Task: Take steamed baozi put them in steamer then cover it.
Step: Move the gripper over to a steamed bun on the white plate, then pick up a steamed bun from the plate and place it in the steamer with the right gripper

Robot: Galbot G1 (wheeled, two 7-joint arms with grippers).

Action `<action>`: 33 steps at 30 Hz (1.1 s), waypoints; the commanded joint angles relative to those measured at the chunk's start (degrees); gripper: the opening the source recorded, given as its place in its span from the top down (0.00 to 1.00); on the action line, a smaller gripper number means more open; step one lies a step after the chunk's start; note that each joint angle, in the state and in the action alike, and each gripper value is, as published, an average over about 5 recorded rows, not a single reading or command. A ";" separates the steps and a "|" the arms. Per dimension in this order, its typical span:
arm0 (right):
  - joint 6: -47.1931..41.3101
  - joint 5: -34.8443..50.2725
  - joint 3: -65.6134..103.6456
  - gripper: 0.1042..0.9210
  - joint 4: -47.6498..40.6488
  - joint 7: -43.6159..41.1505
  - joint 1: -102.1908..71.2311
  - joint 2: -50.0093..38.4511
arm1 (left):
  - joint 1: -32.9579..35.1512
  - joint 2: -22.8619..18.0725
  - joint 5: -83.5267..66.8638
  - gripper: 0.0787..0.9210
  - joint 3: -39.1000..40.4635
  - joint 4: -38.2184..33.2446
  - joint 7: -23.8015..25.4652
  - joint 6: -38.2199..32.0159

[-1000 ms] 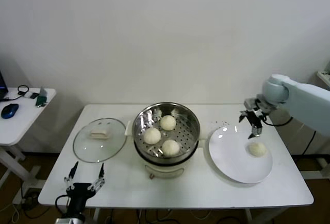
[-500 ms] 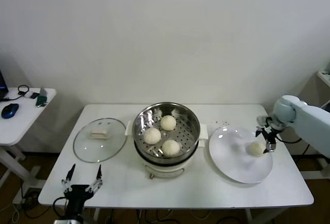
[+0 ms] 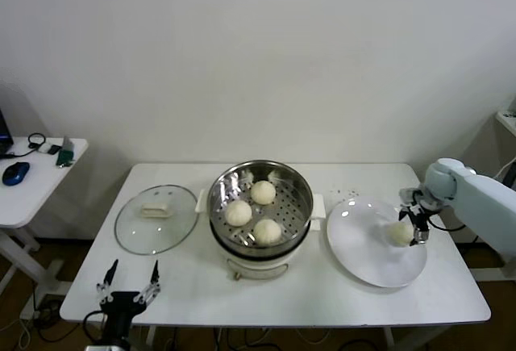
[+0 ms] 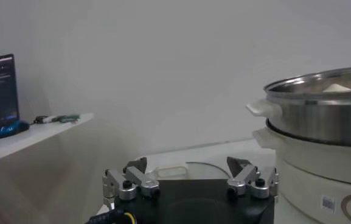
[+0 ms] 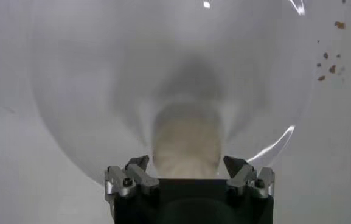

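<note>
Near worktop's right edge, right gripper (image 3: 414, 227) low over plate (image 3: 363, 254), jaws spread wide either side of bun (image 5: 185, 141), not gripping. Left gripper (image 3: 129, 283) parked off front-left corner, jaws open, empty.

R gripper (image 3: 414, 227) low, agape; L gripper (image 3: 129, 289) parked, agape.

Cream-white bun (image 3: 400, 233) between my black-tipped, silver right fingers (image 5: 135, 173). White plate (image 3: 363, 254), white table (image 3: 306, 294). Steamer (image 3: 260, 203): shiny steel, hole-dotted tray, white base. Clear lid (image 3: 156, 219), cream handle.
</note>
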 commanded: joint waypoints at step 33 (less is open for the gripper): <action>-9.67 41.62 -30.61 0.24 3.78 2.23 34.34 6.27 | -0.10 -0.10 -0.20 0.12 1.07 -0.99 0.05 -0.67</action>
